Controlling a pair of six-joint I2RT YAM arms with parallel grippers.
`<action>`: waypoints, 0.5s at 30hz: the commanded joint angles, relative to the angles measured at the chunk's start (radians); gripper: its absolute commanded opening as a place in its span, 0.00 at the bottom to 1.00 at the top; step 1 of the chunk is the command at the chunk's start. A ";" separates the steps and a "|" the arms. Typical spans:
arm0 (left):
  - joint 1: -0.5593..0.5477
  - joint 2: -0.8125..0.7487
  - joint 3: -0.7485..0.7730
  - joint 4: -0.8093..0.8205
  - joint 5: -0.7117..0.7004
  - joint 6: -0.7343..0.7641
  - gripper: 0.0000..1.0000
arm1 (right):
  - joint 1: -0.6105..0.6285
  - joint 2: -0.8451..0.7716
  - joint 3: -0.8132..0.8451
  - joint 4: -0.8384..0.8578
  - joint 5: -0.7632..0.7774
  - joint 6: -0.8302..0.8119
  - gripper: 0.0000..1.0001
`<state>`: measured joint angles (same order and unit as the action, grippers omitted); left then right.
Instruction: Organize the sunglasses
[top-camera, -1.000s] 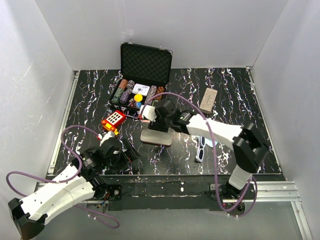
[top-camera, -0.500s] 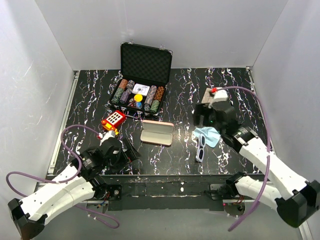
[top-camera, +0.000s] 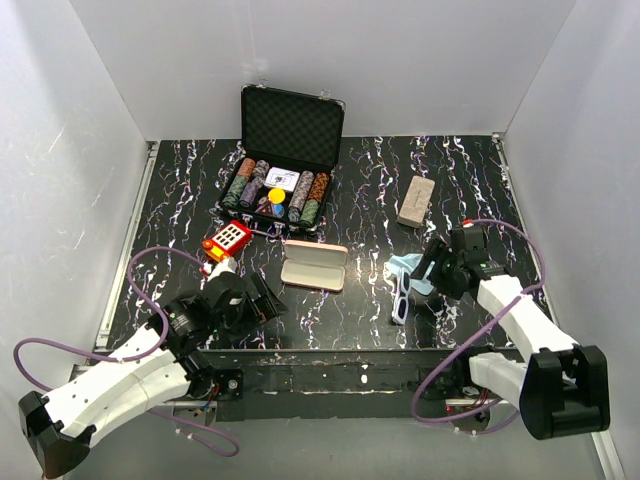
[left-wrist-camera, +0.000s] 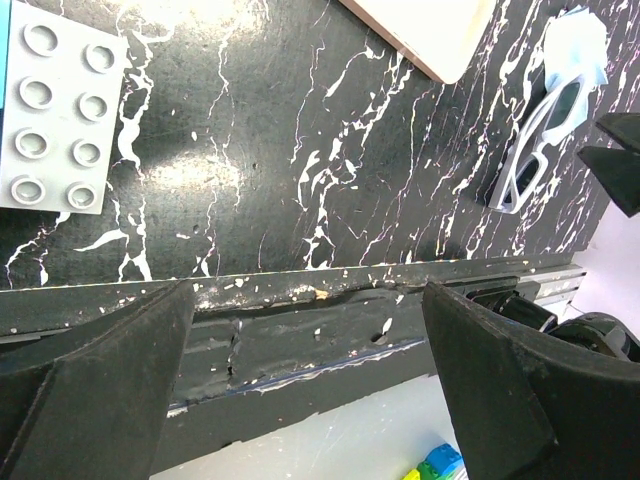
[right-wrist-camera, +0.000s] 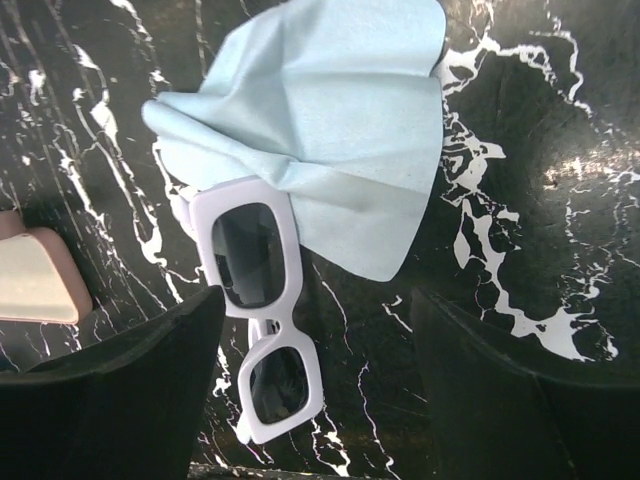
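The white-framed sunglasses (top-camera: 401, 298) with dark lenses lie on the black marbled table, partly on a light blue cloth (top-camera: 414, 270). My right gripper (top-camera: 430, 285) is open and hovers just above them. In the right wrist view the sunglasses (right-wrist-camera: 262, 310) lie between the fingers nearer the left one, and the gripper (right-wrist-camera: 320, 400) touches nothing. My left gripper (top-camera: 258, 302) is open and empty near the table's front edge. Its wrist view shows the sunglasses (left-wrist-camera: 540, 140) far to the right of the open gripper (left-wrist-camera: 310, 400). The purple sunglasses are not in view.
An open pink case (top-camera: 314, 265) lies at the table's middle. A grey-brown case (top-camera: 414, 202) lies at the back right. An open black case of poker chips (top-camera: 285, 150) stands at the back. A red toy (top-camera: 227, 240) and a grey studded plate (left-wrist-camera: 55, 120) lie by the left gripper.
My right arm has swung from above the pink case out to the right, then down over the white sunglasses. The left arm has barely shifted.
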<state>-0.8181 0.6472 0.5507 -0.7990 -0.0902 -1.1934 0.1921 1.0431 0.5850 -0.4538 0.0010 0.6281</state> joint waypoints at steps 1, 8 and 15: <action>-0.001 -0.006 -0.012 0.020 0.007 0.000 0.98 | -0.031 0.066 -0.007 0.060 -0.079 0.028 0.77; -0.001 -0.001 -0.028 0.043 0.020 -0.011 0.98 | -0.040 0.060 -0.037 0.033 -0.015 0.048 0.72; 0.000 0.037 -0.035 0.078 0.038 -0.005 0.98 | -0.039 -0.008 -0.070 0.075 -0.126 -0.050 0.69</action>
<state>-0.8181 0.6659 0.5297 -0.7620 -0.0696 -1.2011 0.1570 1.0924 0.5262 -0.4297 -0.0437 0.6483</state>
